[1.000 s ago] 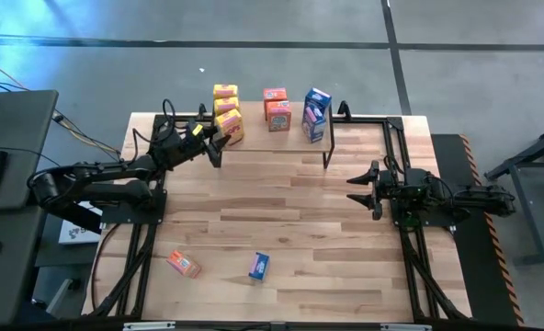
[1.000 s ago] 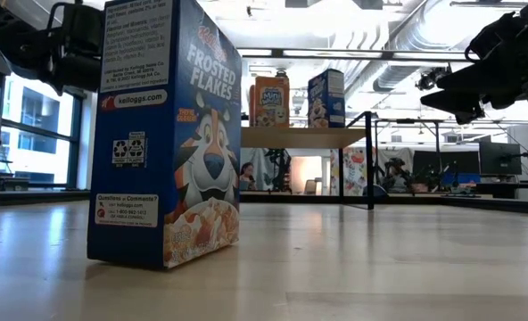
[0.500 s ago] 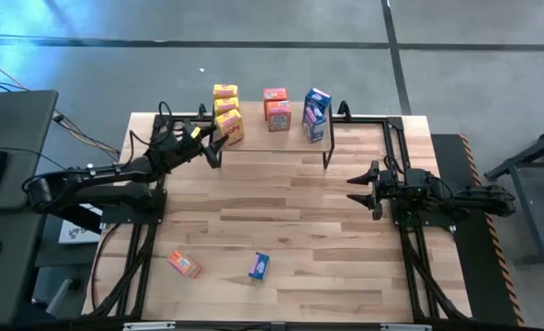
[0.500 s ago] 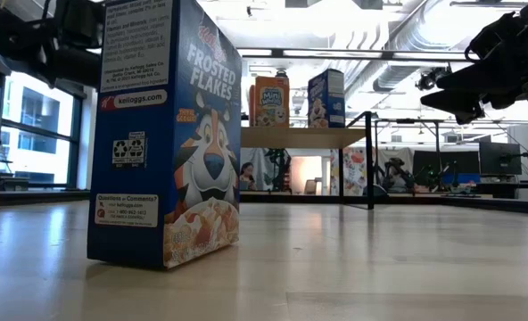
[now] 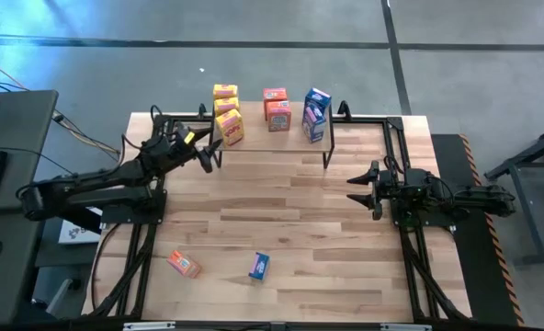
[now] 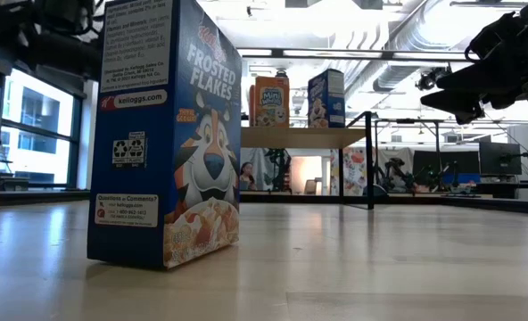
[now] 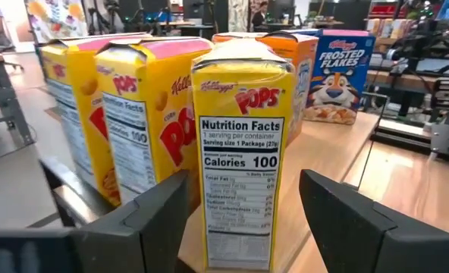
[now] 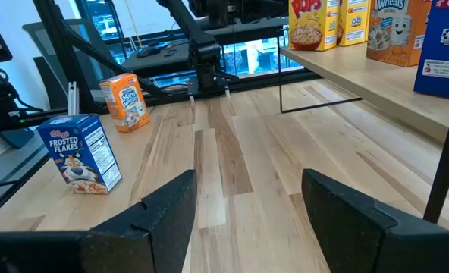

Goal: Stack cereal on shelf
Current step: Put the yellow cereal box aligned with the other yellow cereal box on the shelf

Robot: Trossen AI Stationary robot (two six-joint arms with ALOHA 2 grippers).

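The shelf (image 5: 290,138) stands at the table's far edge on thin black legs. On its plank stand three yellow cereal boxes (image 5: 228,124) at the left, two orange-red ones (image 5: 277,112) in the middle and two blue ones (image 5: 314,115) at the right. One orange-red box (image 5: 184,265) and one blue box (image 5: 259,266) stand on the table near its front edge. My left gripper (image 5: 208,153) is open just short of the nearest yellow box (image 7: 240,144), touching nothing. My right gripper (image 5: 362,188) hangs open over the table's right side.
Black frame rails (image 5: 143,239) run along both sides of the table. In the low view the blue box (image 6: 166,134) stands close and hides the shelf's left end. Bare wood lies between the shelf and the two loose boxes.
My left gripper has drawn back from the nearest yellow box toward the table's left edge and risen a little. The box stays upright on the shelf.
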